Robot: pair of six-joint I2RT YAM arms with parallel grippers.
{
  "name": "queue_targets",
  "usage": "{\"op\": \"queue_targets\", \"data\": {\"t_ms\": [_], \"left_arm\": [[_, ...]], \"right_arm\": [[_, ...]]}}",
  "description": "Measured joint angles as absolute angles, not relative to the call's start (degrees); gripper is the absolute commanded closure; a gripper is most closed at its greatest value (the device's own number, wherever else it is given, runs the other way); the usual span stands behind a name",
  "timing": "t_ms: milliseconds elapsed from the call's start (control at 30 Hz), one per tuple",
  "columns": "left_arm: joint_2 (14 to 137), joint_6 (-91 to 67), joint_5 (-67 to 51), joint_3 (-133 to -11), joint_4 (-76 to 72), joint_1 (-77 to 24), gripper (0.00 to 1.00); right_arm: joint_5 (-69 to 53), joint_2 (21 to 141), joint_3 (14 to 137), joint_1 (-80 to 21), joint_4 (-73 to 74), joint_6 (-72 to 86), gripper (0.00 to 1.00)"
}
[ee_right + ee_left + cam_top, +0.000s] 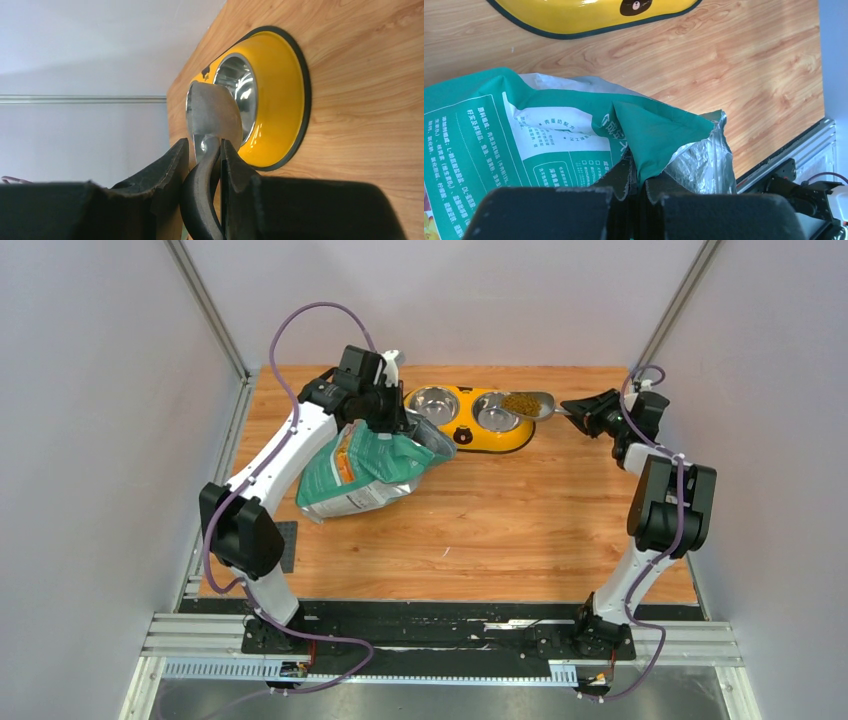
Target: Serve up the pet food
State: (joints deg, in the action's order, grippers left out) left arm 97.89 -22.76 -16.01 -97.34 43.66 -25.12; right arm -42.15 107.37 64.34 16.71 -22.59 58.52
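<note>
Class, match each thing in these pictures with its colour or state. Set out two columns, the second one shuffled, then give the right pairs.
Column one
1 pouch
2 scoop
3 feeder
4 bowl nearer the pouch

Column two
A yellow
B empty, shiny steel
C teal, pinched by the left gripper
D loaded with kibble, held by the right gripper

Pairs: 1-C, 2-D, 3-A, 4-B
</note>
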Motion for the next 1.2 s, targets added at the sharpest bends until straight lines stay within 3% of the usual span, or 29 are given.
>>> {"op": "queue_targets", "data": {"t_ms": [867,1200], "left_arm": [[100.5,-22.8,-17.9,-97.3,41.9,-25.3,1.0],[100.5,-22.6,-17.5,-97.3,41.9,-25.4,1.0]], "right_arm": [[-22.6,110.9,79.0,7.2,-4.6,36.7,1.0],[-17.5,110.9,87.4,4.9,8.5,31.7,1.0]]}}
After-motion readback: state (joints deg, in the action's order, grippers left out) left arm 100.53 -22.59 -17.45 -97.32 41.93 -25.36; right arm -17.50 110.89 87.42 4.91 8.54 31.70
